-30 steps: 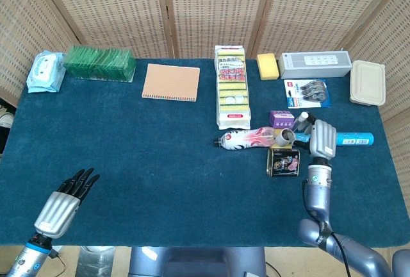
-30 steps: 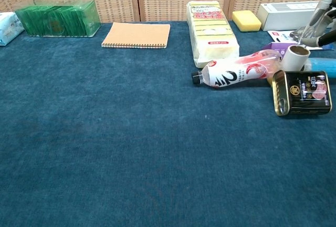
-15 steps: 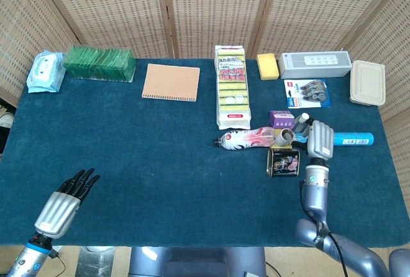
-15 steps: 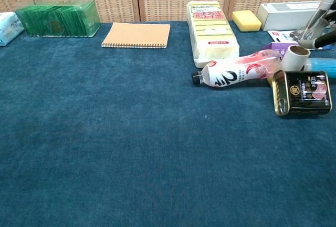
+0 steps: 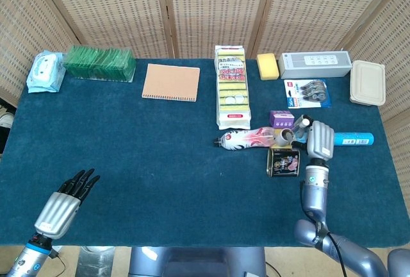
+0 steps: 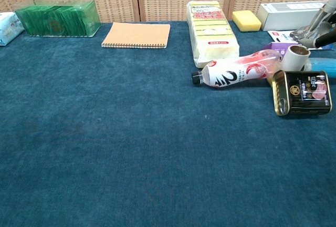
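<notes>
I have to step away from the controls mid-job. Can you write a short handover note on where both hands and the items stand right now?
Left robot hand: open, fingers spread, hovering low at the near left of the table, holding nothing.
Right robot hand: over the cluster at the right, fingers near the white roll; it grips a clear tube with a white cap.
Items: black tin can on its side, lying bottle beside it, blue tube behind the hand.
Done: clear tube with a white cap lifted.

A staged lab corner: woven screens (image 5: pixel 211 8) fence a desk draped in blue cloth (image 5: pixel 147 155), with a notebook (image 5: pixel 171 82) and sponge pack (image 5: pixel 232 84) along its far edge.
</notes>
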{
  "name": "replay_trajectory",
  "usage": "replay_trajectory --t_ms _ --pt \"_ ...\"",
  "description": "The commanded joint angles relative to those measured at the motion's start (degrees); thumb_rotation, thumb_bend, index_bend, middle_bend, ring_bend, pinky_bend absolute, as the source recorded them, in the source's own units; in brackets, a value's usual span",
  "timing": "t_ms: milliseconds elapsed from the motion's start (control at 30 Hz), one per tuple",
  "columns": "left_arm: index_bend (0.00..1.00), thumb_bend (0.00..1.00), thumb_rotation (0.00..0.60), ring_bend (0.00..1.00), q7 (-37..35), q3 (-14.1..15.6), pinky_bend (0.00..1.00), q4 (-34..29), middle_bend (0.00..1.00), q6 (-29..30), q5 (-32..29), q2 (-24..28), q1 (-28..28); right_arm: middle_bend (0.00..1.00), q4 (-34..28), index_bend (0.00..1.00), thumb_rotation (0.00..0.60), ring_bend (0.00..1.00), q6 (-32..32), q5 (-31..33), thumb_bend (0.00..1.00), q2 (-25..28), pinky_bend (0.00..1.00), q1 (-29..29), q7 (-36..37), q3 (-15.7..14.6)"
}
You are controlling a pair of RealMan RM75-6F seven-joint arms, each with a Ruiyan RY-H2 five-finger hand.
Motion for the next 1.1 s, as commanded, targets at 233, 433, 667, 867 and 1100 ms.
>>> replay_trajectory --t_ms 233,433,667,867,1100 --pt "0.03 0.20 0.600 0.01 0.2 0.0 0.21 -0.1 0.02 -0.3 -0.1 0.0 -0.1 0.78 -0.1 0.66 0.600 0.84 0.6 -0.4 0.31 0.1 0.70 0.1 -0.2 0.2" --pt "0.03 0.21 0.600 0.01 0.1 0.0 0.21 -0.1 0.02 -0.2 -0.1 0.0 -0.1 0.79 -0.6 0.67 0.600 0.84 0.8 -0.7 0.31 0.3 0.71 0.0 -0.6 0.0" --pt "0.03 0.20 0.600 0.01 0.0 0.0 0.21 -0.2 0.02 0.1 -0.1 0.2 0.1 0.79 -3.8 0.67 0.600 0.85 1.3 -1.2 0.32 2.5 0.72 -0.8 -2.4 -0.7" --pt "0.03 0.20 0.600 0.01 0.2 -0.1 0.21 -0.1 0.02 0.1 -0.2 0.3 0.1 0.80 -8.2 0.68 0.600 0.85 1.7 -1.7 0.33 5.4 0.74 -1.7 -4.3 -1.2" --pt "0.03 0.20 0.600 0.01 0.2 -0.1 0.21 -0.3 0.02 0.4 -0.1 0.3 0.2 0.81 -13.0 0.69 0.600 0.87 2.7 -2.3 0.33 8.3 0.75 -2.5 -6.4 -1.8"
